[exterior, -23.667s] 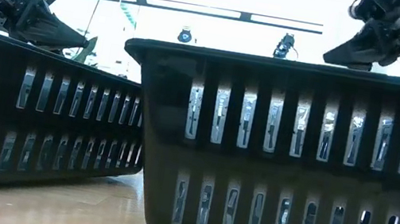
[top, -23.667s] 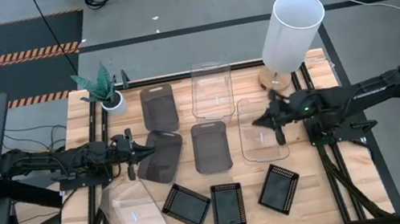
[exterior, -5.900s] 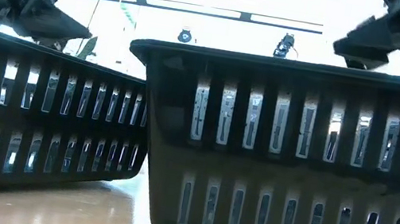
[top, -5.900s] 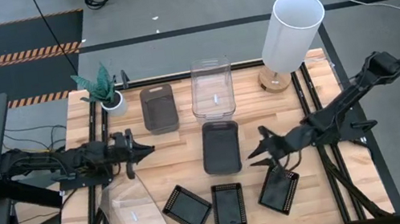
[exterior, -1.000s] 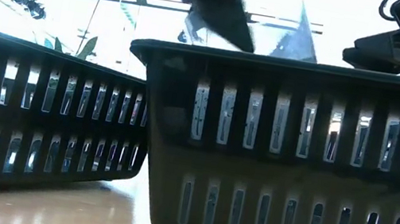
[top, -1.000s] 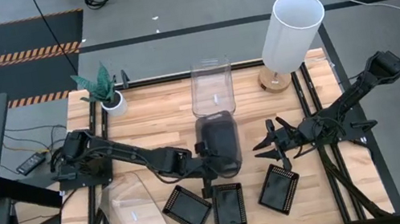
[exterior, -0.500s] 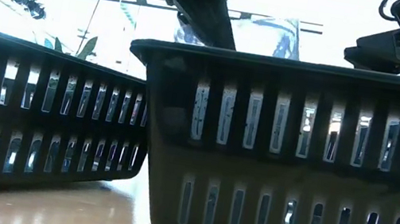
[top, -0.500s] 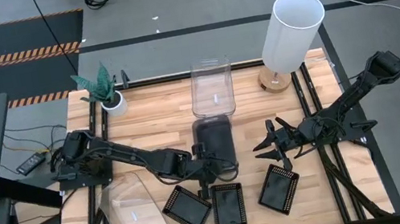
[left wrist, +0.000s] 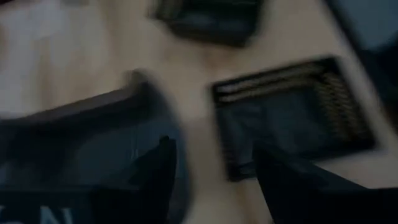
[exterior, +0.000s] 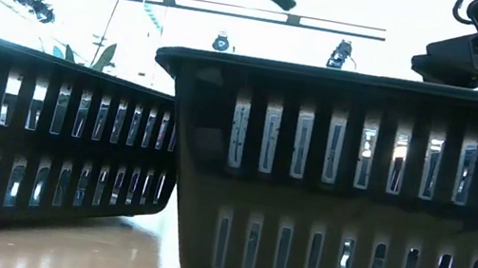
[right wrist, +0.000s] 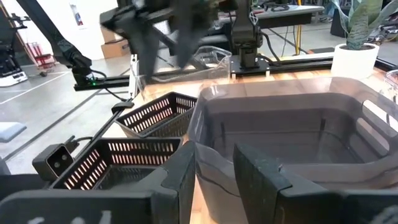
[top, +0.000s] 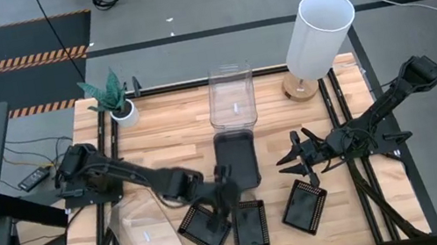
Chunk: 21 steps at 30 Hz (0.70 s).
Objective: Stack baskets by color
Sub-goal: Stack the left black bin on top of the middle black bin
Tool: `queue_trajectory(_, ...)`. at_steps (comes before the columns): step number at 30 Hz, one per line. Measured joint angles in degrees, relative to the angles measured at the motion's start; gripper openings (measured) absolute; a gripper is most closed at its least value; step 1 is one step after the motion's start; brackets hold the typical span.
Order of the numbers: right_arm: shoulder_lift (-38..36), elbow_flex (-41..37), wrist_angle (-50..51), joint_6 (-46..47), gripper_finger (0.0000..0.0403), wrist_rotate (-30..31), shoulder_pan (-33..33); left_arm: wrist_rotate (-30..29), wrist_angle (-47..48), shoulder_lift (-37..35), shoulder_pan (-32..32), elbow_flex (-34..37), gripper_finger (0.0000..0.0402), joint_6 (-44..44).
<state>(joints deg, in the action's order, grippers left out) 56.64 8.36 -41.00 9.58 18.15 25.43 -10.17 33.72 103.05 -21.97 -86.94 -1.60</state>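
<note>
A stack of smoky dark-grey baskets [top: 236,157] rests on its base at the table's middle. Clear baskets [top: 230,96] stand nested at the far middle, and one clear basket [top: 145,233] sits near left. Three black mesh baskets [top: 205,227] [top: 249,224] [top: 305,206] line the near edge. My left gripper [top: 224,194] [left wrist: 214,174] hovers open just near of the grey stack, above the black baskets, and is blurred. My right gripper [top: 292,162] [right wrist: 214,180] waits open to the right of the grey stack [right wrist: 292,143], apart from it.
A tall white lamp [top: 319,34] stands at the far right and a potted plant [top: 114,100] at the far left. Bare wood lies between the plant and the grey stack. In the low view two black mesh baskets [exterior: 346,189] [exterior: 45,142] fill the foreground.
My left gripper has opened and let go of the grey stack's near end. It has risen and drawn back toward the near edge. The top grey basket, tilted a second ago, has dropped level into the stack. My right arm has kept still for the last second.
</note>
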Motion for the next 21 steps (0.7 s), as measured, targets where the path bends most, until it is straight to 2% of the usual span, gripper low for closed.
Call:
queue_trajectory(5,-0.02,0.00,-0.34,-0.33,0.0114,0.00,-0.02,1.53,-0.26,0.34,-3.77,0.10,0.0191,-1.32)
queue_trajectory(9,-0.02,0.00,-0.49,0.26,0.0114,-0.02,-0.02,1.31,3.62,0.52,-5.21,0.15,0.0173,4.16)
queue_trajectory(16,-0.02,0.00,-0.51,0.72,0.0114,-0.02,-0.02,1.42,13.88,0.54,-6.39,0.14,0.0152,18.74)
queue_trajectory(21,-0.02,0.00,-0.51,0.72,0.0114,-0.02,0.00,-1.62,17.57,2.43,-6.26,0.14,0.0147,21.37)
